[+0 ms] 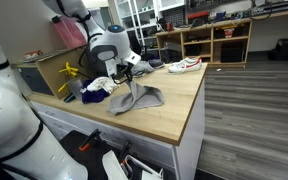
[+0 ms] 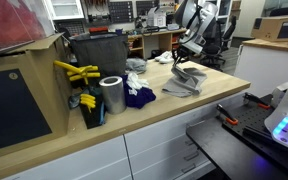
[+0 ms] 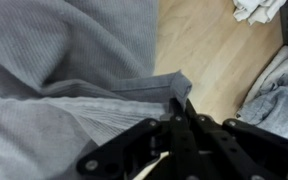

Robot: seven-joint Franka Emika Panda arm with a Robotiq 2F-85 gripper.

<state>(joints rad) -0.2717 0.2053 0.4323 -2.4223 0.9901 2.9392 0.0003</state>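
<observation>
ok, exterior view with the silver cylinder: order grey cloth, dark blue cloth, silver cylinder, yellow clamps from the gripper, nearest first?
1. grey cloth, pinched in the gripper.
2. dark blue cloth, mid-counter.
3. silver cylinder, just past it.
4. yellow clamps, far end.

No writing, label, brand or number is legible in any view. Items on the light wooden shelf unit (image 1: 212,45), at one o'clock, are too blurred.

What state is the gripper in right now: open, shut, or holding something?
Gripper: shut, pinching a fold of the grey cloth.
</observation>
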